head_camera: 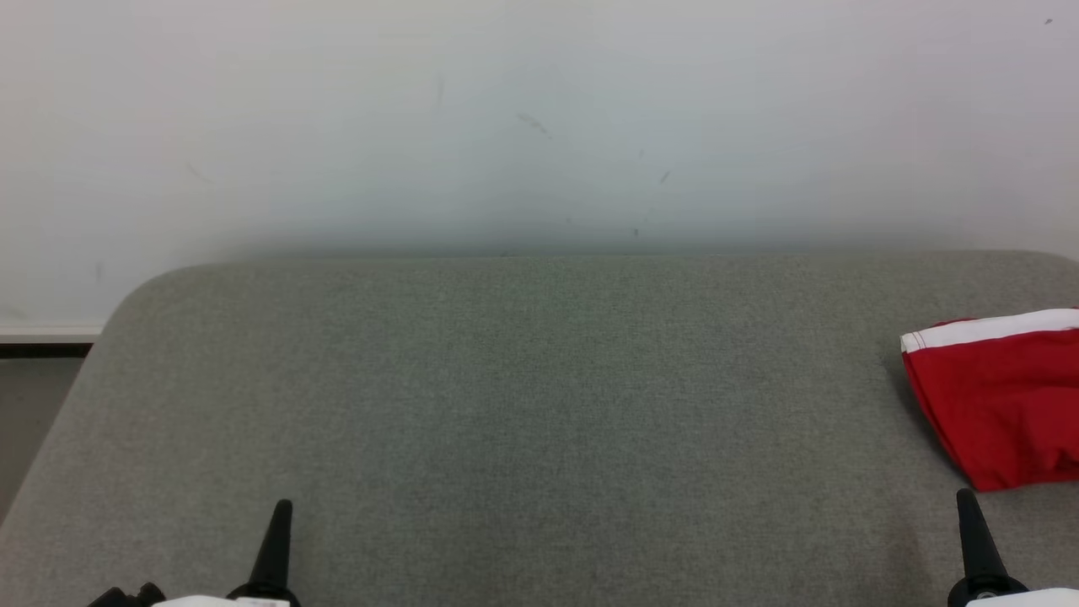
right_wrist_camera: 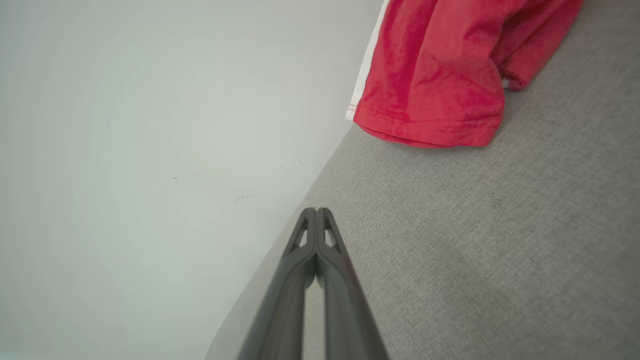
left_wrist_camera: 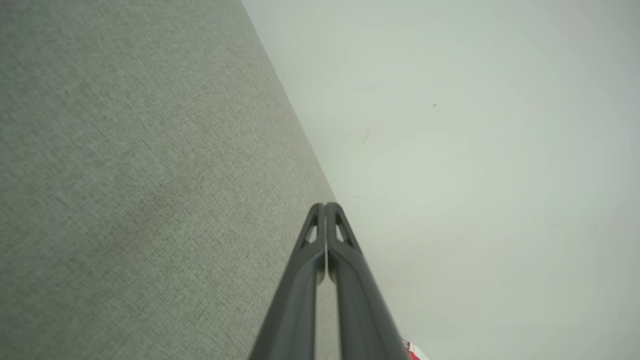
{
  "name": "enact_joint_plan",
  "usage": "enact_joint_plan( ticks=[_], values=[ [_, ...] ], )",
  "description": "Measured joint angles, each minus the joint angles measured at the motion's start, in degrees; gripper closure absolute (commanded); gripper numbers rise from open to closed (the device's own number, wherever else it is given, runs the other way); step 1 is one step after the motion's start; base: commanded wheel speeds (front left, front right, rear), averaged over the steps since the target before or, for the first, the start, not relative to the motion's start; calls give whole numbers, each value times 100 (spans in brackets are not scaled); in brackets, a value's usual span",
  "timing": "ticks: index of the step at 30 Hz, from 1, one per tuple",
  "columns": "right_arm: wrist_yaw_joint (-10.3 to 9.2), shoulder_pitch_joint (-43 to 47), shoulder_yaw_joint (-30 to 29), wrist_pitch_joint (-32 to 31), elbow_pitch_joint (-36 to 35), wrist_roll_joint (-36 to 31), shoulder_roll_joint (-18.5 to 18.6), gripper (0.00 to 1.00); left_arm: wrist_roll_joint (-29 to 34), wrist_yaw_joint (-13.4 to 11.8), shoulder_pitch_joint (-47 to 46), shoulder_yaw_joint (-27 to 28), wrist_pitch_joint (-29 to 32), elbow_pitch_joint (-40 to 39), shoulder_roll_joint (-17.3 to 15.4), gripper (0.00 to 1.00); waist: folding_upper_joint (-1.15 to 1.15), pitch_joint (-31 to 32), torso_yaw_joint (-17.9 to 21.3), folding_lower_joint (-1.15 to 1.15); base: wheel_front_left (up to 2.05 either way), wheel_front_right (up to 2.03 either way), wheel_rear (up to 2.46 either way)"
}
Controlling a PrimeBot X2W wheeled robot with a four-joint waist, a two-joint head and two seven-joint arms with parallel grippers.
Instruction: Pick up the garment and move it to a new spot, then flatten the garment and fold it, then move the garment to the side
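Biggest thing here is the pale wall [head_camera: 539,110] across the back, plain apart from a few small scuffs. Right up against it sits the tabletop [head_camera: 539,405], covered in a grey-green woven fabric, with rounded far corners. Off its left edge you can make out a bit of floor [head_camera: 25,421] and a dark skirting strip [head_camera: 46,347] at the foot of the wall.

The garment [head_camera: 1003,405] is a red piece with a white band [head_camera: 995,327] along its far edge. It's lying bunched rather than flat at the far right of the tabletop, cut off by the edge of the head view. In the right wrist view it shows soft folds and a stitched hem facing the pincer.

The right pincer [head_camera: 965,496] is at the lower right, tips pressed together and not holding anything, pointing toward the wall. The garment lies just ahead of it and a little to its right, near but not touching, with a strip of grey fabric between the tip and the red hem.

The left pincer [head_camera: 282,506] is at the lower left, also squeezed tight with no load. It's well apart from the garment, with most of the tabletop's width between them. In the left wrist view a tiny red-and-white sliver of the garment peeks out beside its fingers [left_wrist_camera: 350,280].
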State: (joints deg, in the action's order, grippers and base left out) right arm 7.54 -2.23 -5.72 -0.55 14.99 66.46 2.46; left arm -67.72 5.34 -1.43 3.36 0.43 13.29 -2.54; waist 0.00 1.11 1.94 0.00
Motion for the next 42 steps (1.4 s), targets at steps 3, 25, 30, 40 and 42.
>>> enact_joint_plan(
  ticks=[3,25,30,40,42],
  values=[
    [0,-6,-5,-45,-4,186,1,100,-187,18,-41,22,47,9,-1,100,0,-7,-11,0,0,0,0],
    [0,-197,-37,-318,-38,1344,8,100,-1292,114,-231,165,311,45,-5,100,0,-61,-93,0,0,0,0],
    [0,-231,-43,-368,-46,1605,10,100,-1535,125,-291,192,370,48,-8,100,0,-74,-111,0,0,0,0],
    [0,-298,-55,-476,-62,2037,12,100,-1961,169,-357,248,489,64,-10,100,0,-99,-148,0,0,0,0],
    [0,-313,-58,-497,-66,2134,13,100,-2020,170,-381,259,509,66,-11,100,0,-104,-156,0,0,0,0]
  ],
)
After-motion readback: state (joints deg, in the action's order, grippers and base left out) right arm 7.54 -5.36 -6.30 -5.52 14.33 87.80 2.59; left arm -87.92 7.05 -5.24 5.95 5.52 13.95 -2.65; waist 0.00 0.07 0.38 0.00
